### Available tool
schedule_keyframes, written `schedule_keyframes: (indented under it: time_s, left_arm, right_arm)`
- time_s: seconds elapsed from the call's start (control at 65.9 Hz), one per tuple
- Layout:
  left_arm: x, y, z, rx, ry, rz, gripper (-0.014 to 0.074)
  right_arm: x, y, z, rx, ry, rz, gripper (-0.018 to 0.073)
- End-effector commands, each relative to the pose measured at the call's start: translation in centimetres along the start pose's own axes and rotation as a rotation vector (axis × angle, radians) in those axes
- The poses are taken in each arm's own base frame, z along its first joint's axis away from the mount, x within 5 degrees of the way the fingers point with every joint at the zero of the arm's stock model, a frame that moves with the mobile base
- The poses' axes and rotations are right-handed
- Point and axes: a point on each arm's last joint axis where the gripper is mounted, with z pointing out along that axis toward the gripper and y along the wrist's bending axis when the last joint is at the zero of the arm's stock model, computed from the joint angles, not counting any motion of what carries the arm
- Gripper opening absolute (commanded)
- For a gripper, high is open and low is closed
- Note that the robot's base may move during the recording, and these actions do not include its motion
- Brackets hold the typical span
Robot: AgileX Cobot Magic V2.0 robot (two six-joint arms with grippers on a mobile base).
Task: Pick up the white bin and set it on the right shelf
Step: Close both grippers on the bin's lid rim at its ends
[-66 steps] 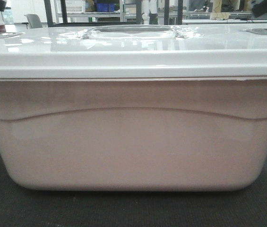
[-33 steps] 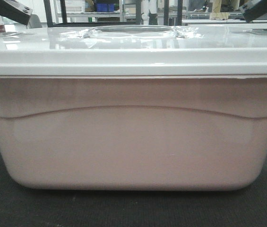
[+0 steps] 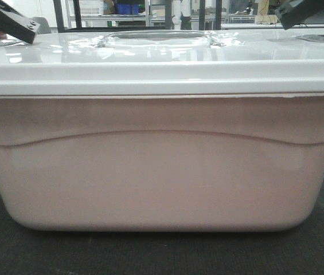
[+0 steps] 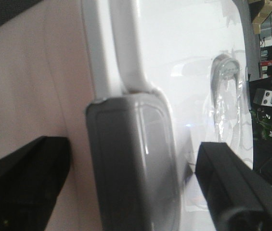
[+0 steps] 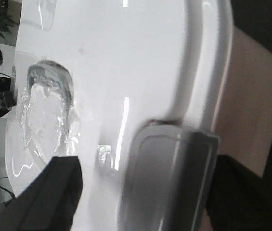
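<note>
While the bin (image 3: 162, 160) sat on a dark mat (image 3: 162, 252) close before me, my left gripper (image 4: 131, 192) gaped wide astride the left latch (image 4: 131, 159), my right gripper (image 5: 145, 192) likewise astride the right latch (image 5: 169, 178). One tub, two grey latches: pinkish, translucent, round-cornered, under a glossy white lid (image 3: 162, 63). Far behind stood a blue crate (image 3: 128, 8).

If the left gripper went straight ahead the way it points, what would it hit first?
Probably the grey latch on the white bin's end: it sits between the left gripper's open fingers, though depth is unclear.
</note>
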Motion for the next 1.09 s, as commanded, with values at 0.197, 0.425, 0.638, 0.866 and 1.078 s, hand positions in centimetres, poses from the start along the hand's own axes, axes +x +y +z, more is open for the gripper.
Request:
schedule_keyframes:
  time_s: [0.197, 0.425, 0.638, 0.866, 1.078]
  left_arm:
    - [-0.2, -2.08, -0.42, 0.099, -0.005, 0.032, 0.044]
    - [-0.27, -2.15, -0.43, 0.106, -0.013, 0.028, 0.0384]
    - [-0.26, -2.14, -0.43, 0.105, -0.012, 0.028, 0.0257]
    - [-0.19, -2.1, -0.42, 0.101, -0.004, 0.031, 0.0227]
    - [-0.08, -2.04, -0.42, 0.094, 0.008, 0.036, 0.0227]
  right_arm:
    - [0.1, 2.14, -0.6, -0.12, 0.011, -0.021, 0.0596]
    - [0.24, 2.24, -0.62, -0.131, 0.026, -0.022, 0.0594]
    - [0.3, 2.27, -0.62, -0.134, 0.033, -0.023, 0.0538]
    - [0.33, 2.29, -0.63, -0.137, 0.036, -0.023, 0.0418]
    - [0.39, 2.33, -0.63, -0.141, 0.042, -0.025, 0.0418]
